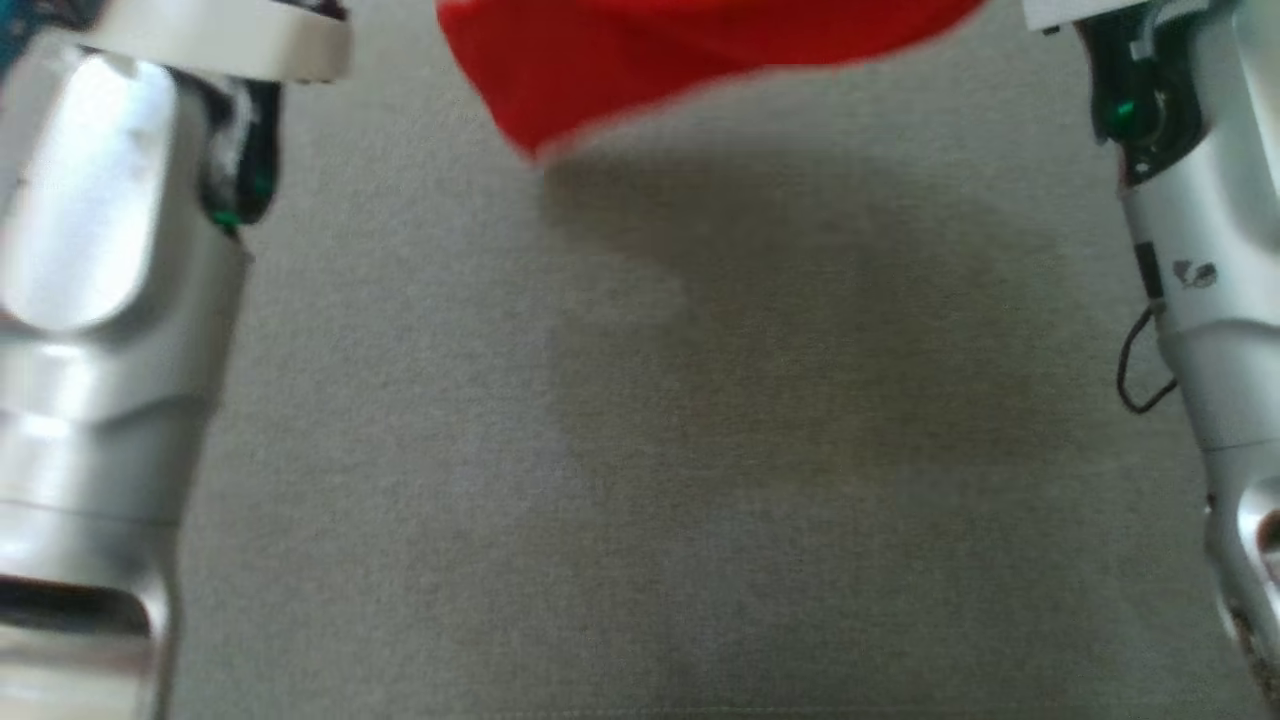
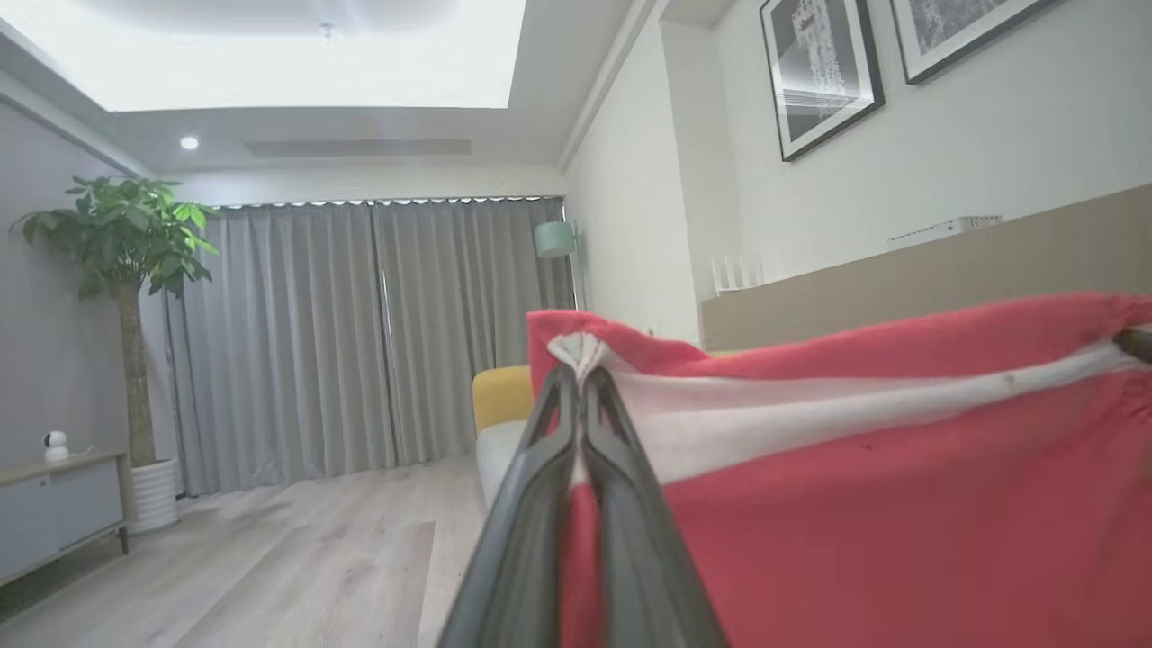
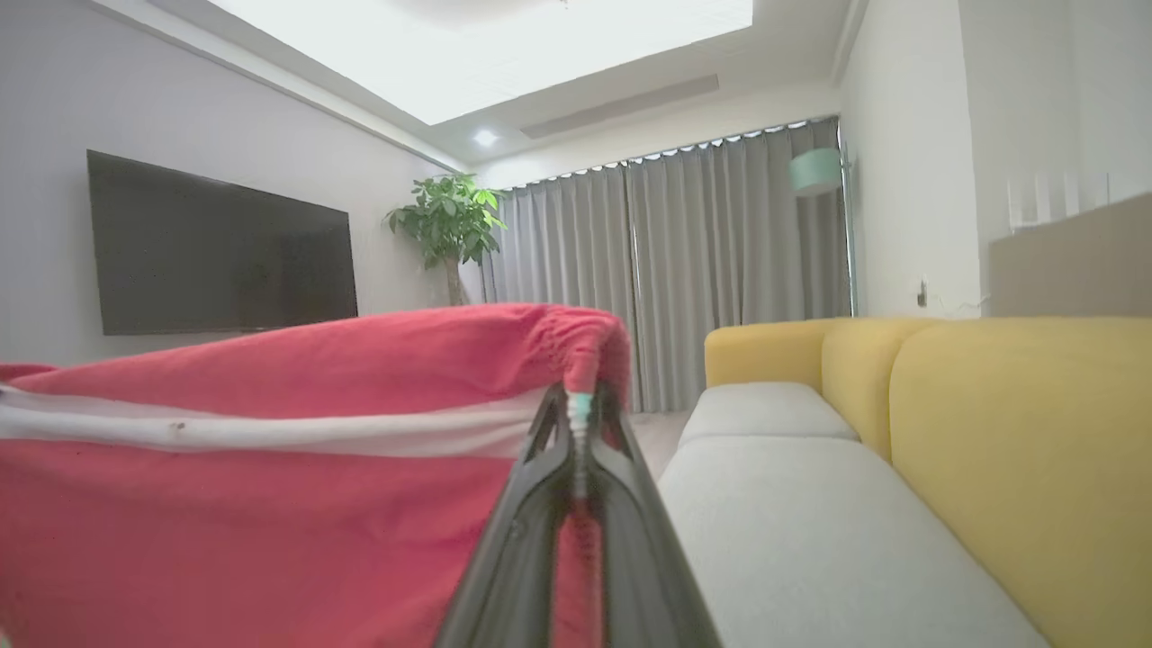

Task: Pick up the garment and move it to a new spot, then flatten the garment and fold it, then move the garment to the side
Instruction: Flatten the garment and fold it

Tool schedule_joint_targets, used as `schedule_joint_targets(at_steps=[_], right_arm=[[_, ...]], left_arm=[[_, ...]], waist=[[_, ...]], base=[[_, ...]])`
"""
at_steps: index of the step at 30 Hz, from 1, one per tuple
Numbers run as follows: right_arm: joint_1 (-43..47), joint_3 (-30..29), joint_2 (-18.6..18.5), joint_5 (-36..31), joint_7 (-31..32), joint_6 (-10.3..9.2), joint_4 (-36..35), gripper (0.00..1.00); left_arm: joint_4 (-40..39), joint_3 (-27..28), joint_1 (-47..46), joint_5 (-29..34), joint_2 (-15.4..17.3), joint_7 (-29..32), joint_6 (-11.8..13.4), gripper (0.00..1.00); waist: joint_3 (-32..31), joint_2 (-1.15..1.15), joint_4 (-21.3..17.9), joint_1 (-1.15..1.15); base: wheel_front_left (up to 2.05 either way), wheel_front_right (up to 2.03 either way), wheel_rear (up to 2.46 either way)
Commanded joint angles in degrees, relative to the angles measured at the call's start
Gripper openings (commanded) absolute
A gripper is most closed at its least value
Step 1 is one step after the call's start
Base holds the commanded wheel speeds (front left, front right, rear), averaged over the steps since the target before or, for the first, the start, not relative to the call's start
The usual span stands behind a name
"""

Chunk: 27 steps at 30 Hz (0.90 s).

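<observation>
The garment (image 2: 900, 504), one red piece, hangs stretched sideways between two grippers. The left gripper (image 2: 580, 382) and the right gripper (image 3: 579, 409) each clench one top corner.

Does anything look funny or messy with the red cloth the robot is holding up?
Nothing much. The red garment hangs stretched out, both sets of jaws pinched shut on its top corners. A tiny dark speck sits on its white band, too small to call a stain.

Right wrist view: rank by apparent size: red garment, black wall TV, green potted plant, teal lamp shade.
1. red cloth garment, though nearest the camera
2. black flat wall TV
3. green leafy potted plant
4. teal lamp shade
</observation>
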Motion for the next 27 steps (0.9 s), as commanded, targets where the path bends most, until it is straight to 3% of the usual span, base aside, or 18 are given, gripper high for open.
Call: schedule_joint_targets(at_steps=[1, 7, 11, 16, 27], right_arm=[[0.54, -0.71, 1.58, 0.09, -0.41, -0.04, -0.65, 0.00], [11.43, -0.52, 2.06, 1.32, -0.47, -0.04, -0.10, 0.00], [26.60, 2.15, 2.32, 6.19, -0.48, -0.04, 2.87, 0.00], [38.88, 4.21, 2.89, 11.80, -0.48, -0.04, 3.40, 0.00], [54.71, 4.34, 3.10, 17.61, -0.49, -0.04, -1.81, 0.00]], left_arm=[[-2.10, 3.04, 0.01, 0.79, 1.11, -0.18, 0.29, 0.00], [-2.90, 6.53, 13.55, 2.24, -3.24, -0.21, -1.31, 0.00], [0.91, 7.65, 30.48, 2.72, -7.38, -0.22, -2.98, 0.00], [3.96, 9.15, 43.90, 3.08, -10.93, -0.22, -3.93, 0.00], [2.22, 14.18, 60.51, 4.16, -13.29, -0.22, -4.55, 0.00]], waist=[[1.28, 0.00, 1.43, -0.03], [-0.65, 0.00, 2.23, -0.03], [-3.31, 0.00, 1.99, -0.03], [-6.67, 0.00, 1.59, -0.03], [-15.32, 0.00, 1.76, -0.03]], base=[[0.00, 0.00, 0.00], [0.00, 0.00, 0.00], [0.00, 0.00, 0.00], [0.00, 0.00, 0.00], [0.00, 0.00, 0.00]])
